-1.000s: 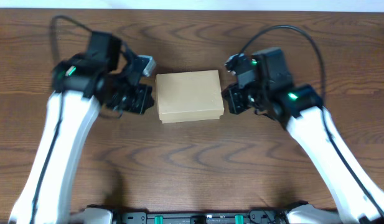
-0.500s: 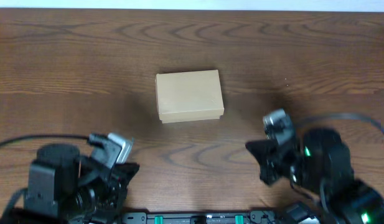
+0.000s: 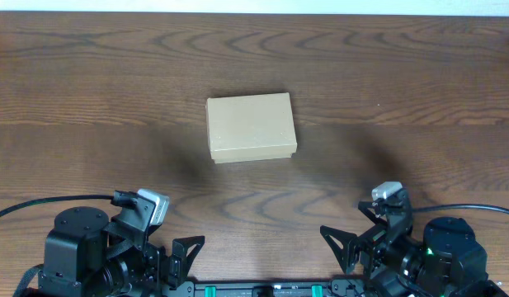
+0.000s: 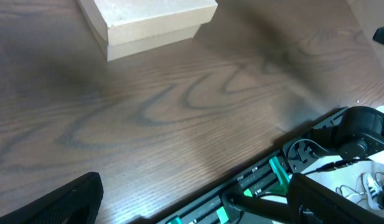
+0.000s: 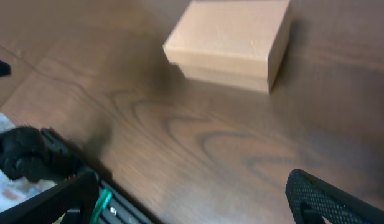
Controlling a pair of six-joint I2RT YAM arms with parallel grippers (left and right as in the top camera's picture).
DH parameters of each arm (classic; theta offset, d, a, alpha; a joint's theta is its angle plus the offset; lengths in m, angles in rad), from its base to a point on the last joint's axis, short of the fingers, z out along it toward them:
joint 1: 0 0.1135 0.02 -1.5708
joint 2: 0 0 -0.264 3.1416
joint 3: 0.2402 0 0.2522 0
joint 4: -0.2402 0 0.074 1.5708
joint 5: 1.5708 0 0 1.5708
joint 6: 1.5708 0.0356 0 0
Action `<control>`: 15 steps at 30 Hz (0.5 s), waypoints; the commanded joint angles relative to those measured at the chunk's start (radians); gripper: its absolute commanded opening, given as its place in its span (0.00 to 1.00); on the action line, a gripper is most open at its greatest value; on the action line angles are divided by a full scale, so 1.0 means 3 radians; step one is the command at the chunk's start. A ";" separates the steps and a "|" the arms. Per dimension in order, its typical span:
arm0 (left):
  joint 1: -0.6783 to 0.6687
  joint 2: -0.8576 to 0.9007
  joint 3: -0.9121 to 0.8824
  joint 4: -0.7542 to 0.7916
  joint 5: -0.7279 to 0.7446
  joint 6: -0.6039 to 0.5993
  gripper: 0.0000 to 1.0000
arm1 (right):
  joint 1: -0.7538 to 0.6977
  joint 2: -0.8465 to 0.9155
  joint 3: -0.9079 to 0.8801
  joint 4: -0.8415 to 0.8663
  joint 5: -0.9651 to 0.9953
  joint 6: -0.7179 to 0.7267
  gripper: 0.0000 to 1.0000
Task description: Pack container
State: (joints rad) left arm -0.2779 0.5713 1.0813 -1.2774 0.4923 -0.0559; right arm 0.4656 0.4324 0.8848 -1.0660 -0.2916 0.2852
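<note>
Spread wide on the left gripper (image 4: pixel 195 182), with nothing between the jaws; spread just as wide and just as empty on the right gripper (image 5: pixel 188 180). Raised high at the near edge of the counter (image 3: pixel 89 91), one to each side, pointing up toward the middle.

Further out, well apart from both, find the container (image 3: pixel 251 125): near the centre of the counter, shut, lid (image 5: pixel 229 25) down and lying level over the base on the visible sides. No loose item in view beside it anywhere.

Judging from that, count the packing as probably done and treat the step in hand as resting clear of the box. To do it well, keep both sets of jaws apart and off the wood, stay high and near, and make no sweep toward the middle. Expect a slide or a popped flap from such light cardboard at even a small nudge.

Look along the front seam in the right wrist view, at the slight overhang of lid over base. Cannot tell whether tucked in or merely resting, nor what lies inside. For a flap sitting proud, come in from above with one set of jaws brought together, press flat near the free edge, steady the opposite wall with the other gripper, then lift straight off rather than drag.
</note>
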 commanded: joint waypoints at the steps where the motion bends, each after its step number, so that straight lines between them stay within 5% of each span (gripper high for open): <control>1: -0.0014 -0.0014 -0.0005 -0.0009 -0.0019 -0.0039 0.95 | 0.0023 -0.0005 -0.0032 -0.0097 0.0011 0.0047 0.99; 15: -0.0014 -0.0014 -0.0005 -0.0008 -0.0019 -0.0039 0.95 | 0.0023 -0.0005 -0.0032 -0.0188 0.0011 0.0047 0.99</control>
State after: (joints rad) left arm -0.2779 0.5713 1.0813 -1.2774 0.4923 -0.0563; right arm 0.4656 0.4324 0.8818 -1.1191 -0.2913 0.2859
